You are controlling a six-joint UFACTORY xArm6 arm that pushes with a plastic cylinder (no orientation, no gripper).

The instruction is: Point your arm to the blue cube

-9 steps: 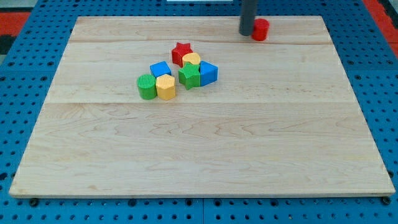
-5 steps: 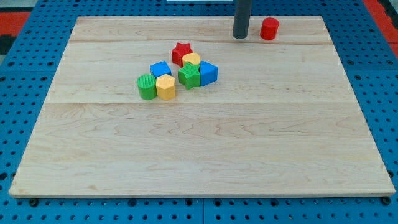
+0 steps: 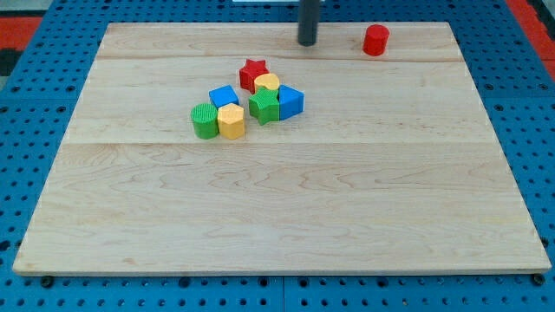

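The blue cube (image 3: 223,96) sits in a tight cluster left of the board's middle. Around it are a red star (image 3: 253,73), a yellow round block (image 3: 267,84), a green star (image 3: 264,106), a blue pointed block (image 3: 290,102), a yellow hexagonal block (image 3: 231,121) and a green cylinder (image 3: 205,120). My tip (image 3: 307,42) rests near the view's top, up and to the right of the cluster, well apart from the blue cube. A red cylinder (image 3: 375,40) stands alone to the right of my tip.
The wooden board (image 3: 277,199) lies on a blue pegboard surface (image 3: 26,130) that surrounds it on all sides. A red area shows at the view's top corners.
My tip has moved left along the view's top, away from the red cylinder. The red cylinder shifted slightly right at first, then stayed. The cluster has not moved.
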